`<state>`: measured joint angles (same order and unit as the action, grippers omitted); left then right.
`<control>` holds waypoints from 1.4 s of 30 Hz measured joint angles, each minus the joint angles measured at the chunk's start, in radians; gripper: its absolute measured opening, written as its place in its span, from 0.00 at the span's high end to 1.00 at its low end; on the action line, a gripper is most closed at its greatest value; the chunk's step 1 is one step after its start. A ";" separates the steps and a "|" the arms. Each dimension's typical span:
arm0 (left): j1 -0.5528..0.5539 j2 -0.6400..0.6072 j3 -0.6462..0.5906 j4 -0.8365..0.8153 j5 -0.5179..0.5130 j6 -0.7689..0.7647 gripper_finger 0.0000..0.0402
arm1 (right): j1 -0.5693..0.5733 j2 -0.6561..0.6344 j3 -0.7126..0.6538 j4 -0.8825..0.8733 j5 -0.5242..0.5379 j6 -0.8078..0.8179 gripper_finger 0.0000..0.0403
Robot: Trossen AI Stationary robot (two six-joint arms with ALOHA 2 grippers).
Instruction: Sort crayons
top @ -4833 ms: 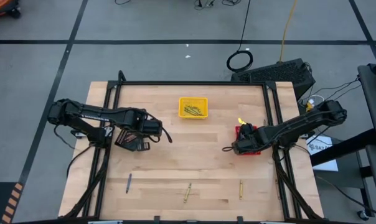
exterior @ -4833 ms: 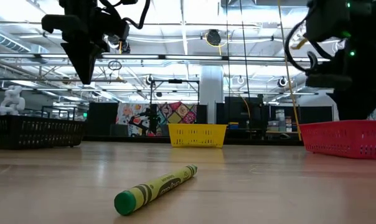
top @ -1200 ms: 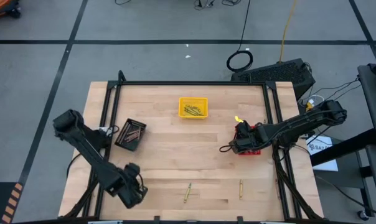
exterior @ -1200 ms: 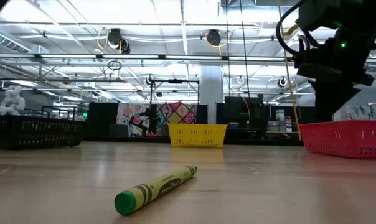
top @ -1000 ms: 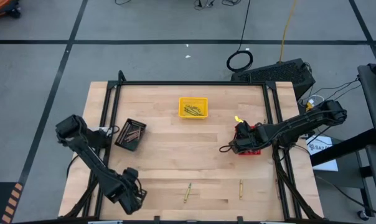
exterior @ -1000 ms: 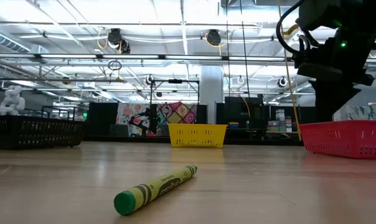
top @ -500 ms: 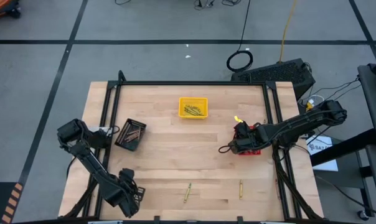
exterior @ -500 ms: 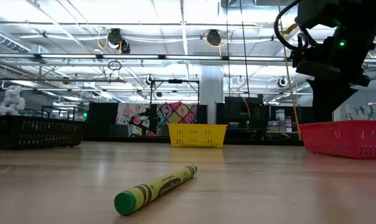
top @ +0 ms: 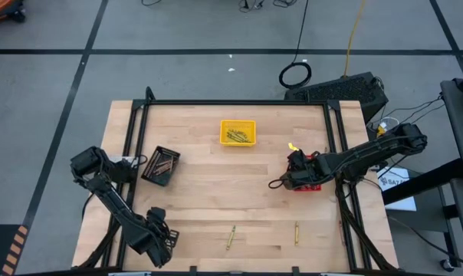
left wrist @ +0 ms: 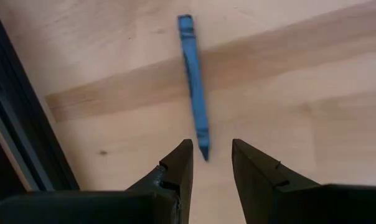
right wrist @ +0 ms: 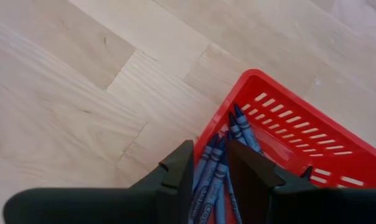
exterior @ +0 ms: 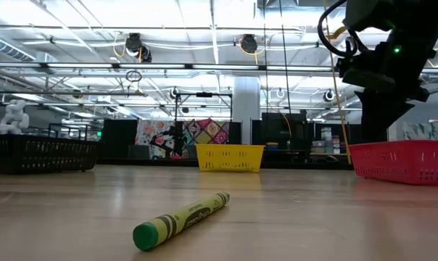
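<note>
A blue crayon (left wrist: 194, 81) lies flat on the wood near the table's near left corner. My left gripper (left wrist: 210, 155) points down over it, open, with the crayon's pointed tip between the fingertips; no finger touches it. In the high view the left gripper (top: 158, 242) hides that crayon. My right gripper (right wrist: 216, 168) hangs open over the red tray (right wrist: 287, 124), which holds several blue crayons (right wrist: 238, 127). Two yellow-olive crayons (top: 231, 237) (top: 297, 232) lie near the front edge. The olive one (exterior: 181, 220) lies close to the low camera.
A yellow tray (top: 238, 132) with olive crayons stands at the far middle. A black tray (top: 161, 165) with brown crayons stands at the left. Black frame rails (top: 132, 153) run along the table's sides. Bare wood lies between the trays.
My left gripper has moved a long way toward the near left corner and sunk over the blue crayon, turning a good way, then kept still. Its fingers have moved apart.
</note>
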<state>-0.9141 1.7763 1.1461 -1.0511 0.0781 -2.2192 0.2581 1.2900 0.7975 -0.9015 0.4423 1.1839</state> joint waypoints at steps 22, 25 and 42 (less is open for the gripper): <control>-0.004 0.000 -0.118 0.160 0.005 0.027 0.90 | 0.000 0.000 0.000 0.016 0.000 0.000 0.79; -0.005 -0.002 -0.117 0.159 -0.004 0.028 0.98 | 0.000 0.000 0.000 0.016 0.000 0.000 0.79; -0.004 -0.030 -0.112 0.108 -0.061 0.168 0.99 | 0.003 0.000 0.000 0.131 0.001 -0.084 0.79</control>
<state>-0.9180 1.7463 1.0345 -0.9431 0.0173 -2.0514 0.2606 1.2903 0.7971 -0.7705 0.4436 1.1001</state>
